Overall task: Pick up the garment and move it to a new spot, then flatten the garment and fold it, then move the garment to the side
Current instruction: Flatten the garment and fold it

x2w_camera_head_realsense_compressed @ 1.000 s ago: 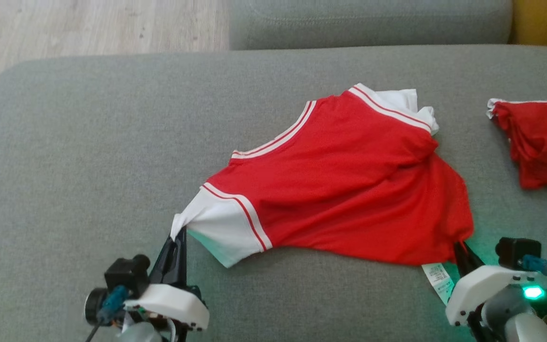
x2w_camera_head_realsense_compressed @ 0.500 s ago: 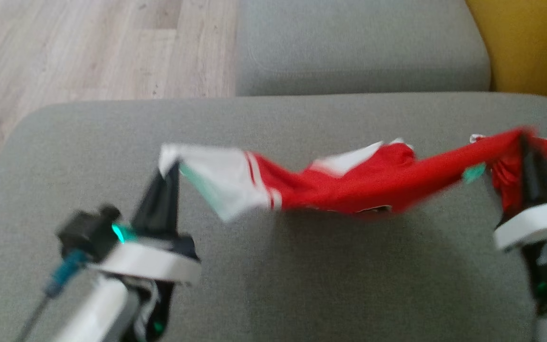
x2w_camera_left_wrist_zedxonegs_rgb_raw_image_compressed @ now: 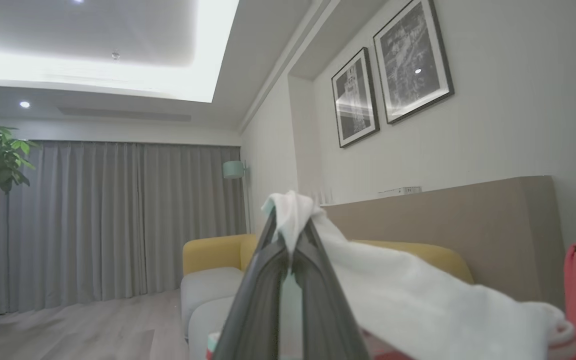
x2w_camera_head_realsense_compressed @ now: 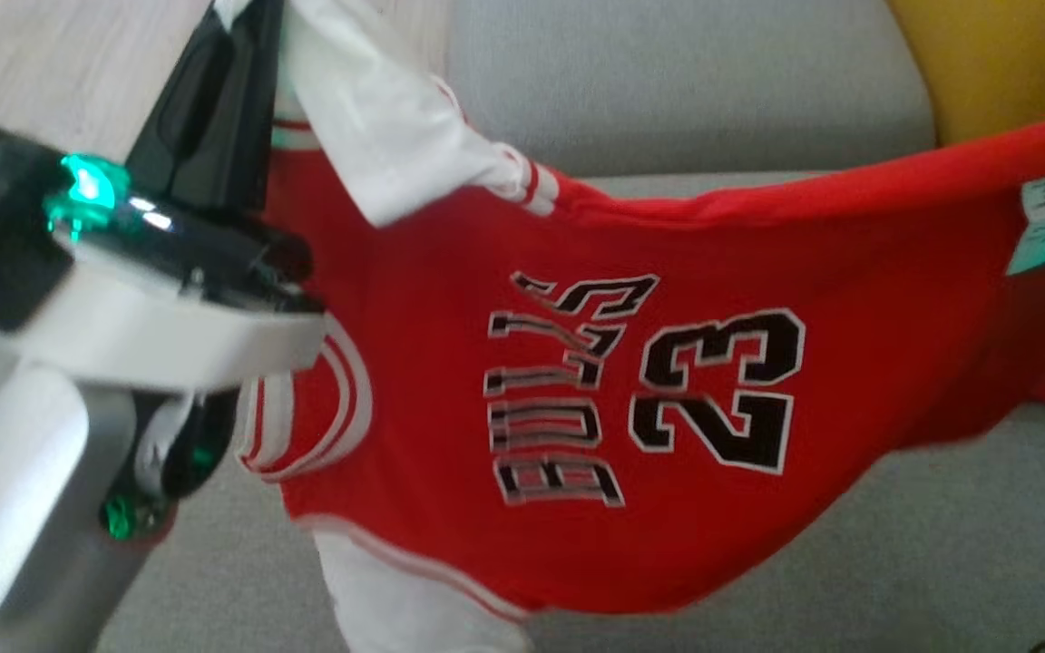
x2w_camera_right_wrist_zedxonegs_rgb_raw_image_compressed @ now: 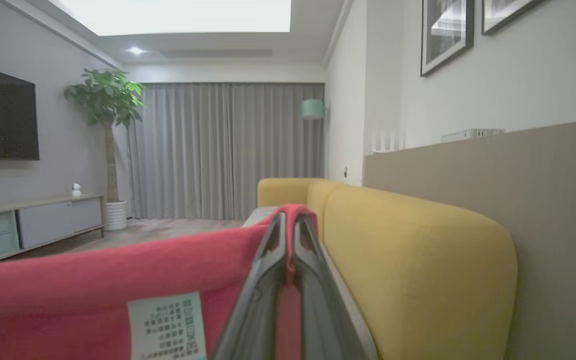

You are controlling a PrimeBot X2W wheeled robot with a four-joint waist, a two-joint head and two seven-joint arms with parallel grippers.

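The garment is a red jersey with white sleeves and black lettering "BULLS 23". It hangs stretched in the air above the grey sofa seat, printed side towards the head camera. My left gripper is shut on the white sleeve at the upper left. In the left wrist view the white cloth sticks out between its fingertips. My right gripper is shut on the red hem near the care label. The label also shows at the head view's right edge.
Another grey seat section lies beyond the jersey, with wooden floor at the far left. A yellow sofa runs along a beige wall panel. Further off stand a potted plant, grey curtains and a low TV cabinet.
Both grippers have lifted the jersey off the seat, where it lay crumpled, and it now hangs spread between them. The head camera has tilted and the left arm has risen close to it.
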